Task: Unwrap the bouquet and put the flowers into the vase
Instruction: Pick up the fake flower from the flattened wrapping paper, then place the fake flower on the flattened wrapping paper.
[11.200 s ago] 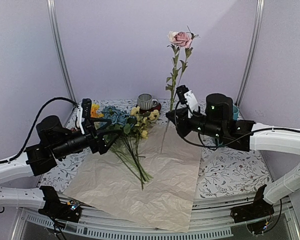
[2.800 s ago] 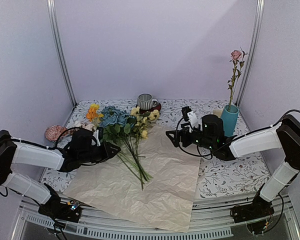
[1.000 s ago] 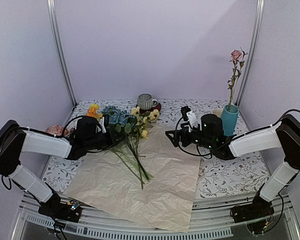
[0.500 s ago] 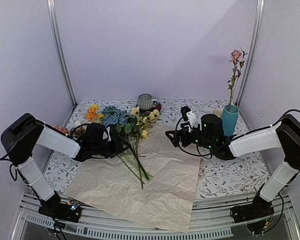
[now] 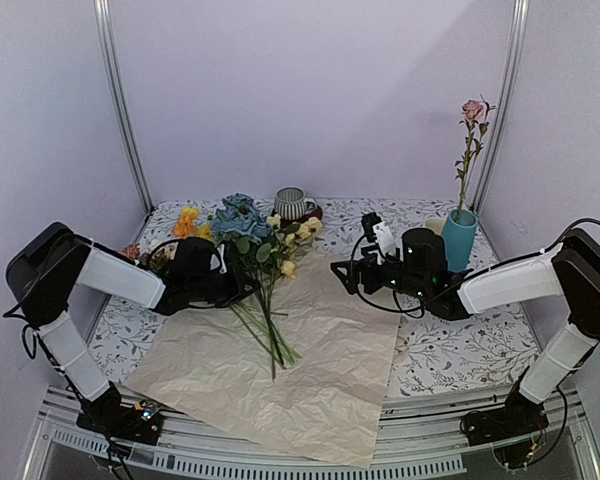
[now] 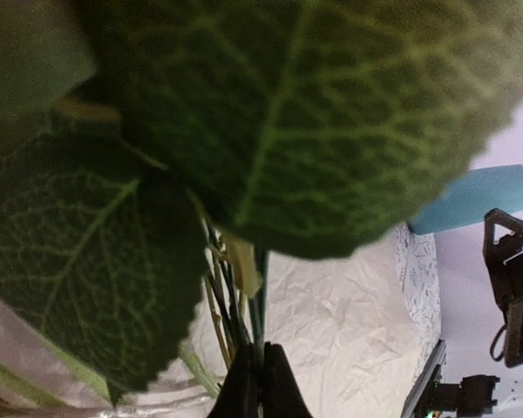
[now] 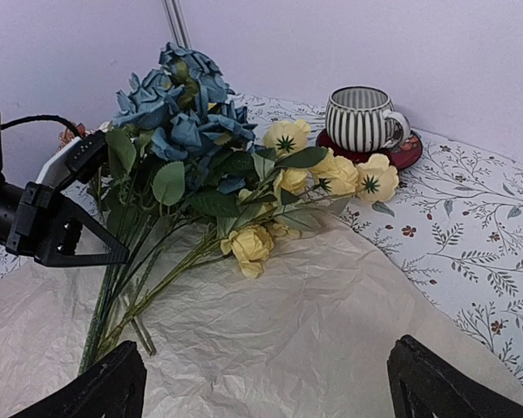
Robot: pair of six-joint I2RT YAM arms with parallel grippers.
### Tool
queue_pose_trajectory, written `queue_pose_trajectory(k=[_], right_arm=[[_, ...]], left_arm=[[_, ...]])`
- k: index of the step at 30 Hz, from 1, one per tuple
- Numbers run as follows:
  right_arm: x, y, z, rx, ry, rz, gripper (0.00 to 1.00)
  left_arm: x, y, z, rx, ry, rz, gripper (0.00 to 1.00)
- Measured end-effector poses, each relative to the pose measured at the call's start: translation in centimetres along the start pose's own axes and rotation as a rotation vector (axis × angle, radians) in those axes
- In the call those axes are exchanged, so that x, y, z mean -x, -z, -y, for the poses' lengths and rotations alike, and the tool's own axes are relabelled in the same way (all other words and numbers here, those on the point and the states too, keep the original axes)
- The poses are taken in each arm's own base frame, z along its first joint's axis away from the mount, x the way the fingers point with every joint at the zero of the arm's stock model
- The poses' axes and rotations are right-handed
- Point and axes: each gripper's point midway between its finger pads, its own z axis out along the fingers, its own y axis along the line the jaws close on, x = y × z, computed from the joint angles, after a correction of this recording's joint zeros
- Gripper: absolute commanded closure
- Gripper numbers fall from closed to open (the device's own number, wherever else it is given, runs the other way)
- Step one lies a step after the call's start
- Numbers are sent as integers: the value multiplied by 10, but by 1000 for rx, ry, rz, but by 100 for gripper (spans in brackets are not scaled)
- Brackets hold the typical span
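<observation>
Toward the far left of the bench point(image 5: 460, 350), your left hand point(image 5: 242, 290) is clamped on the green stems of the flowers point(image 5: 242, 220), their blue heads tilted up off the flattened paper point(image 5: 310, 380). Your right hand point(image 5: 340, 275) hangs over the paper's right side, fingers wide apart. The vase point(image 5: 459, 238) stands in the far right corner, one pink rose point(image 5: 472, 110) upright in it.

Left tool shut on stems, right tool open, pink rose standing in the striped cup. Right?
Wrong: the pink rose stands in the teal vase, not the striped cup, per the top view; left tool shut on stems, right tool open: correct.
</observation>
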Motion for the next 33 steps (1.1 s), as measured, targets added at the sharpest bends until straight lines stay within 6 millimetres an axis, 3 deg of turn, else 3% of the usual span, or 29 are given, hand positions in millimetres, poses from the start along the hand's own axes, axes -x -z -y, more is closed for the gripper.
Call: queue_pose_trajectory(k=[6, 15, 28, 33], right_arm=[[0, 0, 0, 0, 0, -2, 1], [-1, 0, 0, -1, 0, -4, 1], [-1, 0, -2, 3, 1, -4, 1], [-4, -1, -3, 6, 2, -11, 1]], left_arm=[[12, 26, 10, 10, -15, 61, 100], [33, 101, 28, 24, -49, 231, 100], [16, 188, 23, 17, -20, 336, 100], [0, 204, 2, 61, 23, 346, 100]])
